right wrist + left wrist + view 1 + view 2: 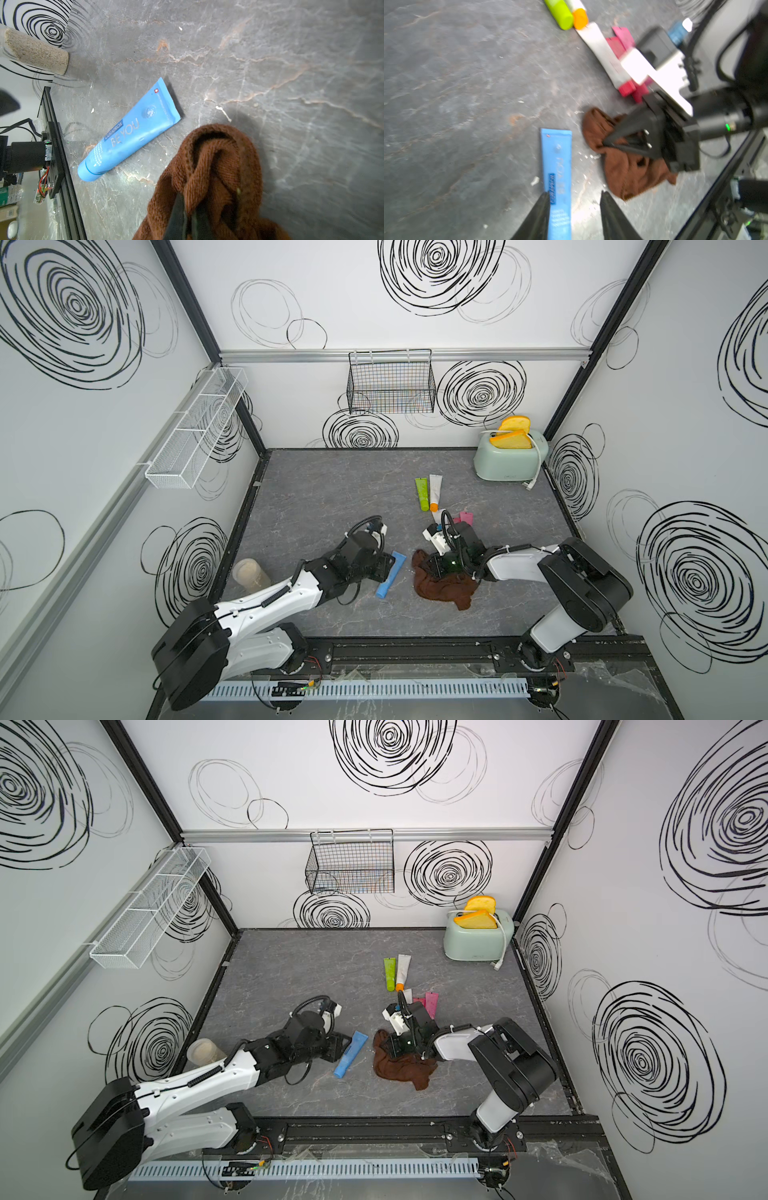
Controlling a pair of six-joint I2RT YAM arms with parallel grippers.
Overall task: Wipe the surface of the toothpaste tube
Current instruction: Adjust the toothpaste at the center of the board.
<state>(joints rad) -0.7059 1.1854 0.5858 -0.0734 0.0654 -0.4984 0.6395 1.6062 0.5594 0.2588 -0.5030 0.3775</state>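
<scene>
Lying flat on the desk (332, 497) between the two arms, the blue toothpaste tube (390, 574) points its cap toward the front rail, its printed face up, which should suit wiping. The left pincer (575, 193) is still above the tube's body, jaws apart and not clamped, seemingly coming in to steady it. The right pincer (187, 205) is squeezed together on a bunched brown cloth (218, 158) just beside the tube. Both arms reach in, wrists angled inward toward each other.

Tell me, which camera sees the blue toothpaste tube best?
The right wrist view: the whole blue toothpaste tube lies unobstructed, lettering readable. The left wrist view shows it blurred and cut off at the edge. Both top views show it small.
</scene>
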